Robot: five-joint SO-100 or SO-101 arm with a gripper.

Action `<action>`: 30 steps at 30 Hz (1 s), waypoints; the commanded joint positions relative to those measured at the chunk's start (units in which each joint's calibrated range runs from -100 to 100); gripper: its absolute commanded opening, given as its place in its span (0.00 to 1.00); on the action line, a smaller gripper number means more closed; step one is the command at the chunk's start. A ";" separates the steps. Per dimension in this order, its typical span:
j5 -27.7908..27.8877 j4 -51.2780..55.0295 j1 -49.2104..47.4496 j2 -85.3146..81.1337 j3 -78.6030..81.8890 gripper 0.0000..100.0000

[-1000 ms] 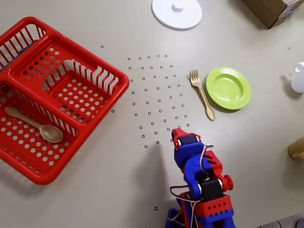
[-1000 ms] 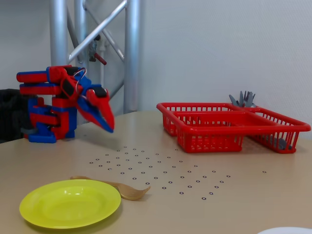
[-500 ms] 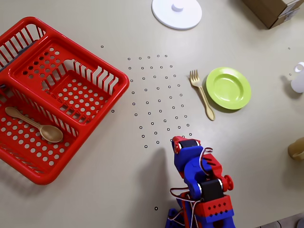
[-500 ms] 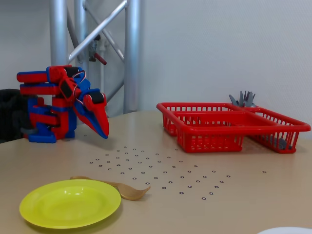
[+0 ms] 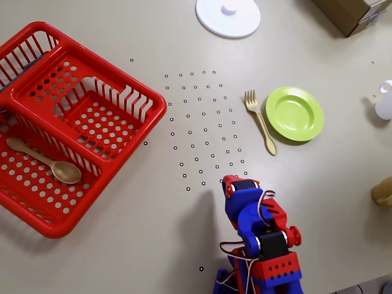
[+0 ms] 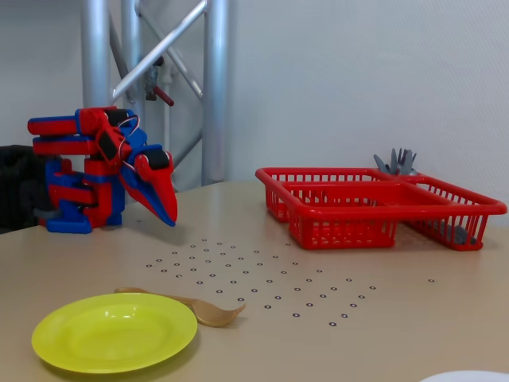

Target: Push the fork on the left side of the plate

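**Fork lies beside the plate, arm folded back with jaws together**

Overhead view: the fork (image 5: pixel 260 119) lies flat on the beige table (image 5: pixel 153 208), tines toward 11 o'clock and its rounded handle end toward 5 o'clock. It sits at 9 o'clock of the lime-green plate (image 5: pixel 294 113), just beside the rim; whether handle and rim touch cannot be told. The red and blue arm (image 5: pixel 260 245) rises from the bottom edge, at 6 o'clock of the fork and well apart from it. Its gripper (image 5: pixel 231 182) points toward 12 o'clock over the lower edge of a field of small printed dots (image 5: pixel 202 119); from straight above, the jaws cannot be judged. A red basket (image 5: pixel 67 116) fills the 9 o'clock side of the picture, with a tan spoon (image 5: pixel 46 161) in its lower compartment. A white disc (image 5: pixel 228 15) with a centre knob sits at 12 o'clock.

Fixed view (low, from the table's far side): the plate (image 6: pixel 114 331) lies near the camera, and the fork (image 6: pixel 195 306) shows behind its rim, reaching out toward 3 o'clock. The gripper (image 6: pixel 169 219) hangs tilted down above the table, touching nothing, its red fingers pressed together to a point and holding nothing. The basket (image 6: pixel 374 207) stands at 3 o'clock
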 commanded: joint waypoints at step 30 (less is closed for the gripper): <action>0.49 0.35 1.09 -0.60 0.54 0.00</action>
